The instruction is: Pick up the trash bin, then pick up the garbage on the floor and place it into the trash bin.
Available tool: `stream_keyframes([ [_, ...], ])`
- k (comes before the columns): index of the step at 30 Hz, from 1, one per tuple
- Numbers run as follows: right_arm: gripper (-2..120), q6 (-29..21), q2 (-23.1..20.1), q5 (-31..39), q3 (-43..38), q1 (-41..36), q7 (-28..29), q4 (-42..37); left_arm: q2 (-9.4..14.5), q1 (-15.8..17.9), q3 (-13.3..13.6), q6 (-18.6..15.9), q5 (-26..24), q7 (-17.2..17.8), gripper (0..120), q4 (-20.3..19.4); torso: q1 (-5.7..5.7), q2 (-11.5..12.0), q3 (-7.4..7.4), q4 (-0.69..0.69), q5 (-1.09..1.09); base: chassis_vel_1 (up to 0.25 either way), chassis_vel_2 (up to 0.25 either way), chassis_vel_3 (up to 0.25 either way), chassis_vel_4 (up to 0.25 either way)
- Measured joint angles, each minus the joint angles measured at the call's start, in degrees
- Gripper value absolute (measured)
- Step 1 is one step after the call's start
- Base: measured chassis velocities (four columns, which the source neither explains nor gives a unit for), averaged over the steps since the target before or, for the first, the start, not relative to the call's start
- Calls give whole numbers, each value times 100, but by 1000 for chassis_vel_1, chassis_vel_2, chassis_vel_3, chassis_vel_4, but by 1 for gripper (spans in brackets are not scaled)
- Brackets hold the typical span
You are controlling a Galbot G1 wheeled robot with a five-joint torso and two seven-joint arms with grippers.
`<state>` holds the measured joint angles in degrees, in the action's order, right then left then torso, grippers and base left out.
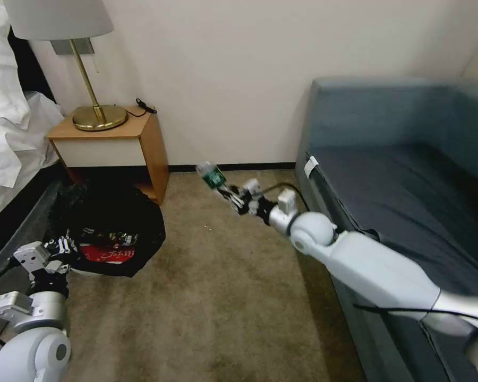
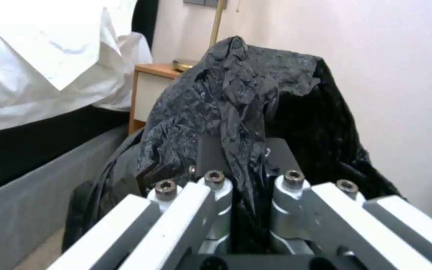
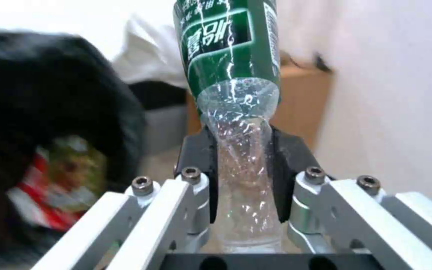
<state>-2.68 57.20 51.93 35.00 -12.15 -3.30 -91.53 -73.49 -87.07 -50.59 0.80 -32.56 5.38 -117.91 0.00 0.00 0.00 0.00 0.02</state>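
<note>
Both arms are showing smooth white-grey shells with ball-shaped joints, and a thin black cable is trailing along the right arm (image 1: pixel 377 270) beside the sofa (image 1: pixel 409 175). Silver linkage bars with dark hex screws are carrying black finger pads (image 3: pixel 288 157).

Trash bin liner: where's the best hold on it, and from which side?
Pinch the bunched fold of the black liner at the rim, coming from the robot's side, as the left end effector does: the film gathers into a thin ridge that fits between the pads. The right end effector holds the bottle.
</note>
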Motion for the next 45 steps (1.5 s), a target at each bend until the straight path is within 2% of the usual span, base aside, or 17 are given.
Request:
stream_keyframes([
  [2, 18, -57, 393, 325, 461, 363, 280, -73, 12, 54, 36, -5, 14, -1, 5, 26, 0, 0, 0, 1, -1, 0, 0, 0, 0],
  [4, 18, -63, 545, 392, 571, 437, 352, -73, 16, 68, 45, -9, 18, -2, 5, 38, 0, 0, 1, 0, 0, 0, 0, 0, 0],
  [5, 18, -67, 826, 507, 770, 541, 452, -50, 32, 82, 58, -14, 19, -7, 5, 60, 0, 0, 0, 1, 0, 0, 0, 0, 0],
  [6, 18, -67, 826, 507, 770, 541, 452, -50, 32, 82, 58, -14, 19, -7, 5, 60, 0, 0, 0, 1, 0, 0, 0, 0, 0],
  [8, 18, -39, 1391, 600, 1198, 711, 560, 146, 91, 86, 59, -15, 14, -31, 5, 109, 0, 0, 1, 3, 1, 0, 0, 0, 0],
  [10, 18, -30, 1479, 601, 1263, 728, 573, 198, 99, 86, 59, -15, 9, -35, 5, 116, 0, 0, 0, 3, 1, 0, 0, 0, 0],
  [12, 18, 20, 1831, 601, 1520, 766, 624, 466, 123, 90, 52, -14, -13, -41, 5, 133, 0, 0, 0, 3, 0, 0, 0, 0, 0],
  [15, 18, 84, 2073, 556, 1699, 750, 631, 750, 129, 100, 51, -12, -35, -42, 5, 142, 0, 0, 0, 2, 1, 0, 0, 0, 0],
  [26, 18, 101, 2366, 492, 1863, 598, 755, 1074, 157, 56, 48, 105, -92, -62, 5, 190, 0, 0, 1, 1, -1, 0, 0, 0, 0],
  [29, 26, 70, 2486, 387, 1873, 506, 948, 1169, 185, 54, 50, 126, -144, -69, 5, 235, 0, 0, 1, 0, -1, 0, 0, 0, 0],
  [31, 38, 63, 2552, 319, 1897, 458, 1024, 1215, 164, 44, 51, 126, -171, -69, 5, 231, 0, 0, 0, 0, -1, 0, 0, 0, 0],
  [33, 41, 63, 2563, 305, 1910, 452, 1037, 1222, 157, 34, 52, 126, -179, -69, 5, 223, 0, 0, 1, 1, 0, 0, 0, 0, 0],
  [34, 50, 60, 2582, 286, 1933, 448, 1054, 1230, 153, 9, 52, 128, -203, -69, 5, 207, 0, 0, 0, 0, -1, 0, 0, 0, 0],
  [39, 63, 50, 2604, 283, 1935, 448, 1080, 1231, 153, 2, 46, 159, -228, -69, 5, 220, 0, 0, 0, 0, -1, 0, 0, 0, 0],
  [41, 74, 46, 2600, 282, 1919, 450, 1085, 1234, 154, 18, 41, 173, -242, -69, 5, 266, 0, 0, 1, 1, -1, 0, 0, 0, 0],
  [44, 79, 44, 2590, 281, 1916, 450, 1088, 1228, 154, 35, 38, 175, -249, -68, 5, 288, 0, 0, 0, 0, -1, 0, 0, 0, 0],
  [45, 86, 43, 2575, 272, 1904, 445, 1098, 1205, 154, 64, 37, 178, -259, -66, 5, 321, 0, 0, 1, 1, -1, 0, 0, 0, 0],
])
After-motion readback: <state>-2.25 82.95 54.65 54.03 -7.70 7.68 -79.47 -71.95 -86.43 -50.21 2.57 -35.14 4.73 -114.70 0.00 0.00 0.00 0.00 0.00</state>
